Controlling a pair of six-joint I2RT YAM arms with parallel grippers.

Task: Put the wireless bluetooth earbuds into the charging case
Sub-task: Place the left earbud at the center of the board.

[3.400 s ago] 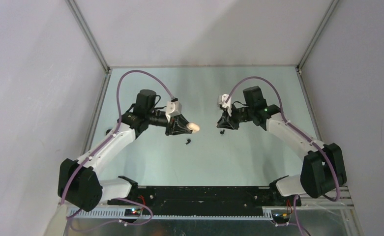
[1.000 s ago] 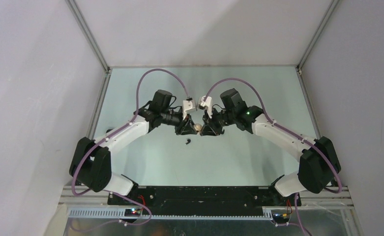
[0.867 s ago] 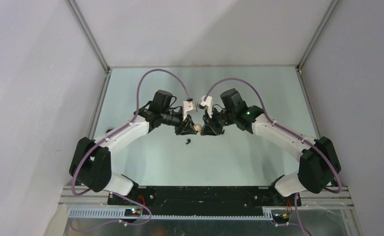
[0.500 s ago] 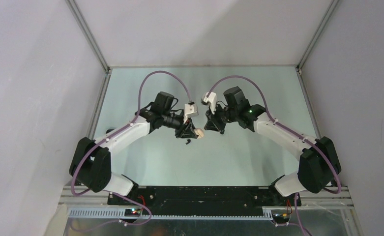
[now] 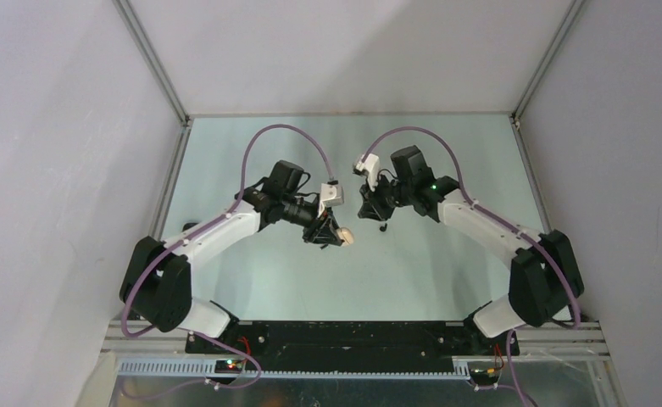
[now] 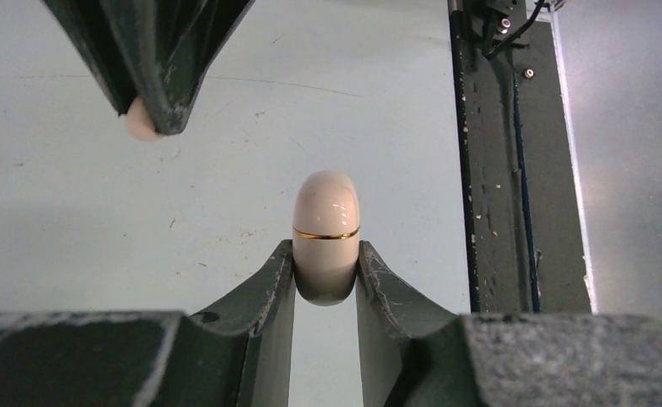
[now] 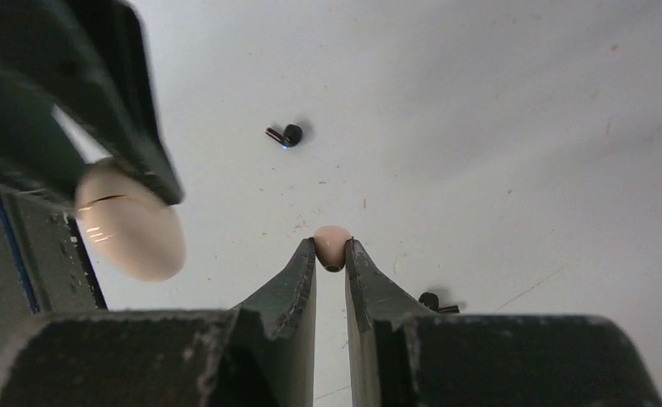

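1. Worktop (image 5: 378,280) of pale green carries both arms, whose hands come close together near its middle without touching.
2. The left hand (image 6: 326,264) is clenched on the charging case (image 6: 326,220), a glossy cream capsule with a thin gold line around it. The case's rounded end sticks out beyond the fingertips and is held off the surface.
3. The two halves of the case sit together at that gold line.
4. The right hand (image 7: 331,257) pinches a cream-white earbud (image 7: 331,243) at the very tips of its fingers, so only part of the bud shows between them.
5. In the left wrist view, the right hand hangs up and to the left of the case, apart from it, with the earbud peeking from its tip.
6. A black earbud (image 7: 286,134) lies loose on the worktop beyond the right hand, its stem pointing left in the right wrist view.
7. A second black earbud (image 7: 436,301) lies just beside one finger of the right hand, partly hidden by it.
8. In the right wrist view, the case looms blurred at the left edge, near the held earbud yet apart from it.
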